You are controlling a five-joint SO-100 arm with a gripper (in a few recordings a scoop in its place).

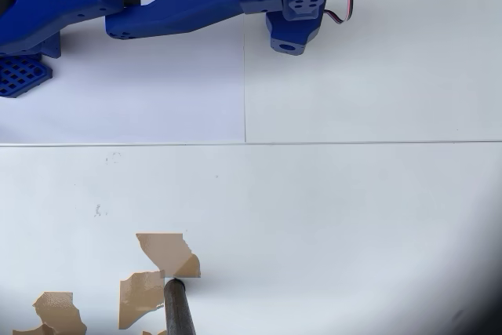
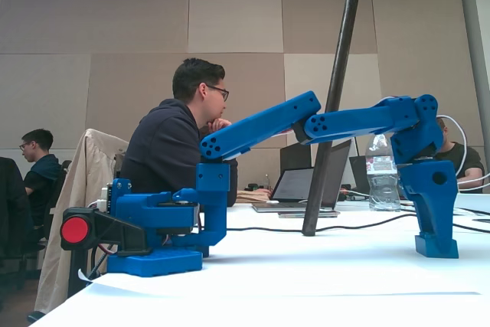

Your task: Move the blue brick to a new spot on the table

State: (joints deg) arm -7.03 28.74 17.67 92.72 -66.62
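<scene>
Single arm with its gripper (image 2: 436, 246) set tip-down on the table (image 2: 306, 273). The gap between the jaws cannot be told from either camera: the overhead view gives the gripper (image 1: 292, 37) end-on as a rounded blue mass, and the fixed view gives one solid blue profile. The wider blue foot at its tip, touching the table, may be the blue brick, but same-coloured parts make this uncertain.

The arm (image 2: 260, 124) rises from its base at the left, slopes upward, runs almost level, then drops vertically at the wrist. In the overhead view the arm (image 1: 180, 5) is cut off by the top edge, above a white paper sheet (image 1: 157, 92). Torn tape patches (image 1: 165, 250) and a dark pole (image 1: 179, 307) lie well apart from the gripper.
</scene>
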